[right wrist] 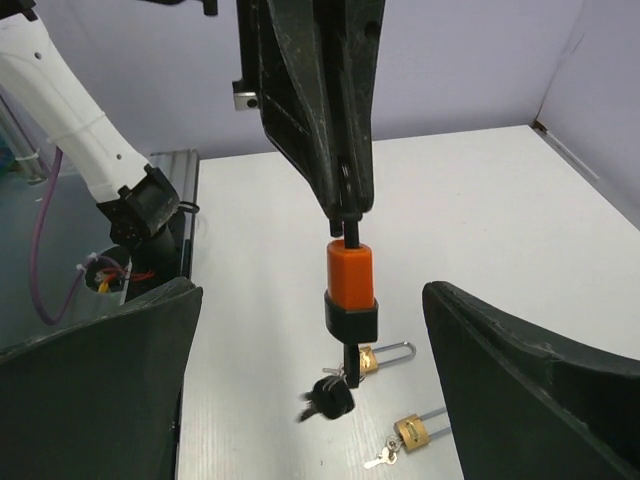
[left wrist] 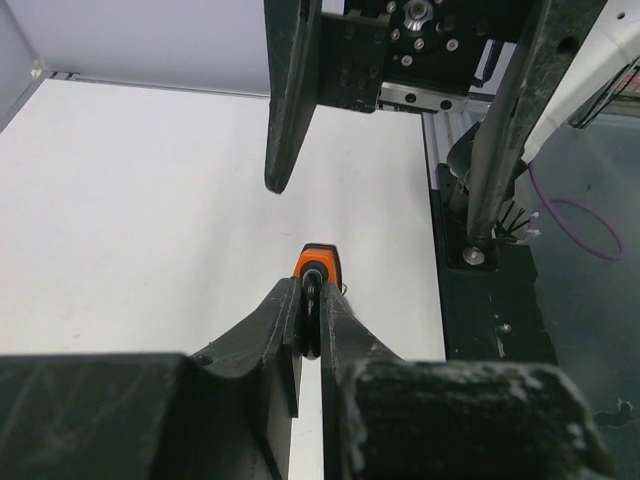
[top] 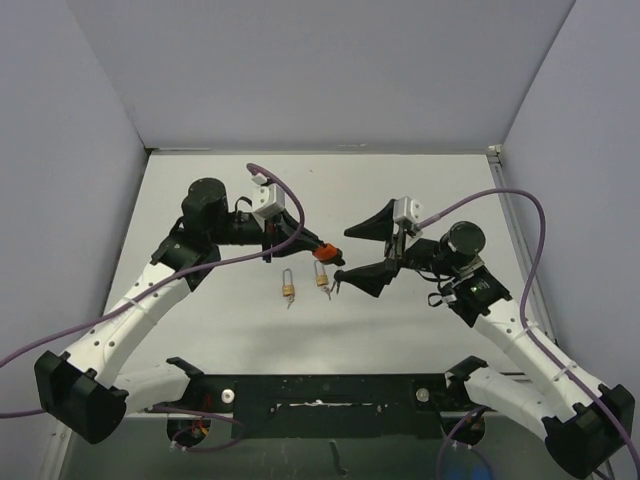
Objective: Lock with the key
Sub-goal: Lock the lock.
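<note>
left gripper (left wrist: pixel 312 296) pinched tight on top of the orange plastic-cased padlock (right wrist: pixel 351 285), held up off the white table (top: pixel 230 335) | black-headed keys (right wrist: pixel 328 398) dangling under it, blurry | right gripper (top: pixel 352 255) spread wide either side, not touching | two small brass padlocks (top: pixel 288 290) lying below

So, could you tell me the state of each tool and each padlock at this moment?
Left tool: shut on orange padlock.
Right tool: open, empty.
Orange padlock: hanging above the table, keys dangling beneath.
Farther brass padlock (right wrist view): lying on the table, shackle unclear.
Nearer brass padlock: lying on the table, shackle unclear.
</note>
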`<action>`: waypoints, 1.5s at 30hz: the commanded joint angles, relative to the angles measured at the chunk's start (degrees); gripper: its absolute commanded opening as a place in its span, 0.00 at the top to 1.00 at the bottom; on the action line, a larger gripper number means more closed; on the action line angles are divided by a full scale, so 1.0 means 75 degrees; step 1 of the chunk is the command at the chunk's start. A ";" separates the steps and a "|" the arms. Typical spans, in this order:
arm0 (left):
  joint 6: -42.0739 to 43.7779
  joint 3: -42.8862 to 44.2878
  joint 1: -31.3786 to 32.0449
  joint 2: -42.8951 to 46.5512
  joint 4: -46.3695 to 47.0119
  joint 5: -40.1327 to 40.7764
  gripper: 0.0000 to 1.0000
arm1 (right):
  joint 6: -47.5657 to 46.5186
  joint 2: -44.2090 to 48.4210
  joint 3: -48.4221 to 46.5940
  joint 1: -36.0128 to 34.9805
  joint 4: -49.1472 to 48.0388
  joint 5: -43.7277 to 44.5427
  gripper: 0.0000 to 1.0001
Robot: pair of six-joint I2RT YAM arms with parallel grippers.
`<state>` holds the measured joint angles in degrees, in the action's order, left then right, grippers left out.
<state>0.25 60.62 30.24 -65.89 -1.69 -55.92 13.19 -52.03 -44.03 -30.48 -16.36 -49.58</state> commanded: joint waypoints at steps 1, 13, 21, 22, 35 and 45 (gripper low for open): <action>0.0641 0.0949 0.0017 0.0203 -0.0677 -0.0269 0.99 | -0.0554 -0.0063 -0.0279 -0.0086 0.0386 0.0256 0.02; 0.2425 0.3025 0.0662 -0.0722 -0.3998 0.0673 1.00 | -0.1126 -0.0402 -0.0803 -0.0224 0.1065 0.0116 0.05; 0.2830 0.3375 0.1336 -0.1023 -0.4436 0.1485 1.00 | -0.0970 -0.0866 -0.1053 -0.0315 0.0967 -0.0100 0.02; 0.2822 0.3376 0.1337 -0.1015 -0.4409 0.1542 1.00 | -0.0953 -0.0896 -0.1055 -0.0313 0.0959 -0.0114 0.02; 0.2664 0.3394 0.1335 -0.0841 -0.4076 0.1542 1.00 | -0.0973 -0.0889 -0.0552 -0.0436 0.0527 -0.0076 0.02; 0.2350 0.3271 0.1346 -0.0566 -0.3647 0.0887 1.00 | -0.1263 -0.0970 -0.0357 -0.0847 0.0349 0.0583 0.02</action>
<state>19.42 82.65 40.29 -73.97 -35.42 -44.91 4.89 -59.37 -46.09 -36.21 -10.33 -47.40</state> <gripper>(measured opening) 0.057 0.979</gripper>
